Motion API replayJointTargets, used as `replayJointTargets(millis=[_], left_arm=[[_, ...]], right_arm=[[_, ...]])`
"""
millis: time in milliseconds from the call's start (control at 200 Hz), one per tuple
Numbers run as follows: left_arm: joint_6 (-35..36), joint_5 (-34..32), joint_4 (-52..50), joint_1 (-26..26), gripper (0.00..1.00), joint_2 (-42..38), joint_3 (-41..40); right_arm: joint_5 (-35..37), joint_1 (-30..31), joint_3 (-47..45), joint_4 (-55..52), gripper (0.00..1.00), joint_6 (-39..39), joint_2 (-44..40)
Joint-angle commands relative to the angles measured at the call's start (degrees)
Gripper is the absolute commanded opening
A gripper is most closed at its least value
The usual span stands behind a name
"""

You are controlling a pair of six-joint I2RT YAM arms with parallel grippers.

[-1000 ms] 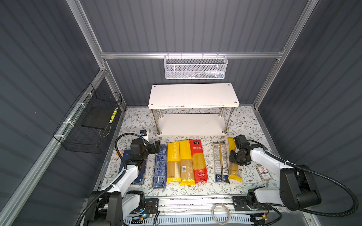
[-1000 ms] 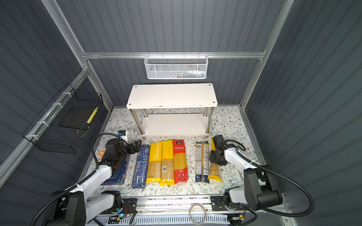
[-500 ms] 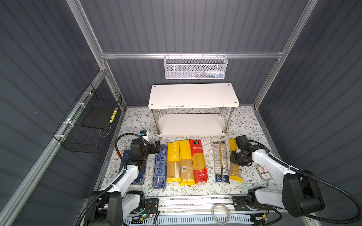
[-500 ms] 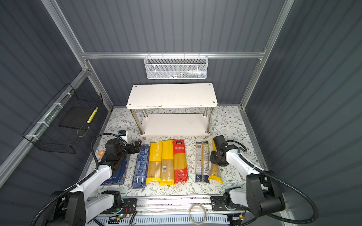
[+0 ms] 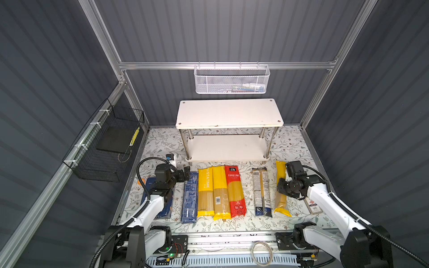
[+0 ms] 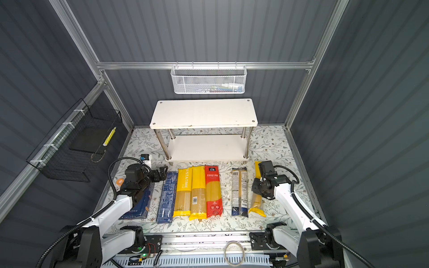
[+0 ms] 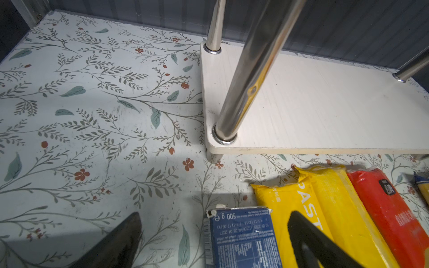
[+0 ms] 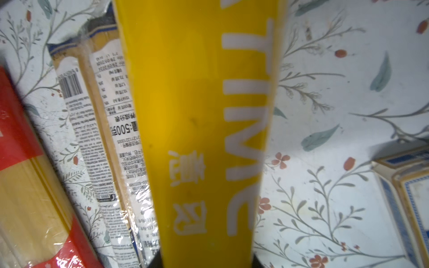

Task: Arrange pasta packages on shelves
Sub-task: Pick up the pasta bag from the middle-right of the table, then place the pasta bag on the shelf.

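The right fingers [image 8: 156, 263] are closed on a yellow bag [image 5: 281, 201], which is gripped near its mid-length. This bag is found at the right end of the row, just beside a clear pack [image 5: 261, 190]. It is lifted off the desk. The left fingers [image 7: 311, 246] are spread wide and nothing is held between them. They are poised over the far end of a narrow box [image 5: 190, 197], near the front left leg of the shelves [image 5: 229, 113]. Between the narrow box and the clear pack, two other yellow bags [image 5: 205, 192] and a red bag [image 5: 235, 190] are laid side by side, touching. A wide box [image 6: 139, 208] is partly covered by the left arm. The other six packs are placed on the desk in front of the shelves.
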Motion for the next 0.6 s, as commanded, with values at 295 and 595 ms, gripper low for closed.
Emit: replayJointTargets(millis=[295,595], left_arm=[[1.15,0.02,-1.08,-0.3,0.99,0.78,1.92],[1.26,-0.15,-1.34,-0.3,0.99,0.85,2.11]], right_arm=[[-1.92,-1.34,10.79,-6.41,0.01,-3.08,-6.46],[-3.93,-1.62,24.76,-13.09,0.02,-6.07,-7.45]])
